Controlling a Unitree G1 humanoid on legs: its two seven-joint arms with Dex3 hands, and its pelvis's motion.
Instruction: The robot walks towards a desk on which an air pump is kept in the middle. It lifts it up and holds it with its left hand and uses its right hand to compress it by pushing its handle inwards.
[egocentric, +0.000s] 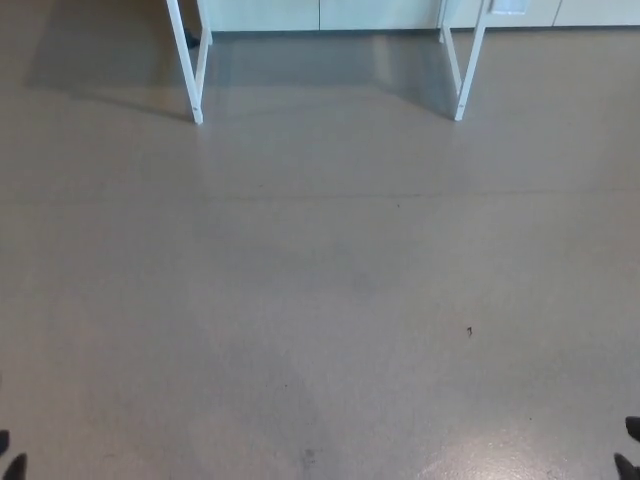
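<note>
- Grey-beige floor (320, 300) fills nearly the whole head view, smooth, slightly glossy.
- White desk legs at the far edge: left leg pair (192, 70) slanted, meeting near the foot; right leg pair (462, 70) the same, mirrored.
- Desk top is cut off by the top edge of the view, so only the legs show.
- Air pump: not visible in this view; cannot tell where it sits.
- Pale cabinet fronts (320, 14) run along the far wall behind the legs, with a dark strip at their base.
- Soft shadow on the floor under and left of the desk legs.
- Small dark speck (469, 331) on the floor, right of centre, well apart from the legs.
- Faint smudge (308, 457) near the bottom edge, centre.
- Bright glare patch (520, 455) on the floor, near right.
- Left hand (10, 462): only black tips at the near left corner; finger spread cannot be told, nothing seen held.
- Right hand (629, 450): only black tips at the near right corner; finger spread cannot be told, nothing seen held.
- Both hands are well apart from the desk legs.
</note>
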